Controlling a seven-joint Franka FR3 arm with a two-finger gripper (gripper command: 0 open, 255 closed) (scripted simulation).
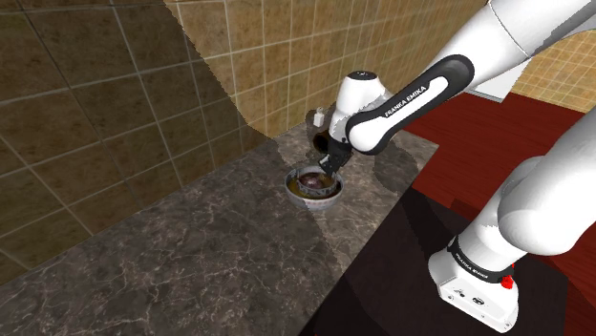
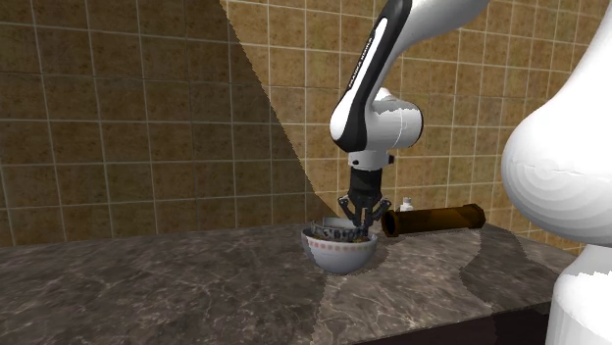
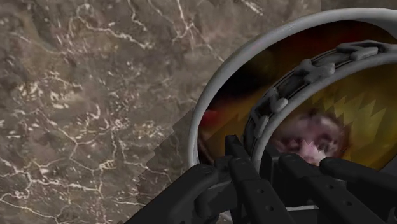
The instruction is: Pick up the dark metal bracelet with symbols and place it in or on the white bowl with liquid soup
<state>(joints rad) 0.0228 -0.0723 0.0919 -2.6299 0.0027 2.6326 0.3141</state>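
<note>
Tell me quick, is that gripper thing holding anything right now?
Gripper: closed on the dark linked bracelet, holding it over the soup in the white bowl.

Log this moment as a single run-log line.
phase: placing | gripper: at bowl mouth, apparently shut on bracelet band | bracelet: within bowl rim, not yet released | bowl: upright on counter
</note>
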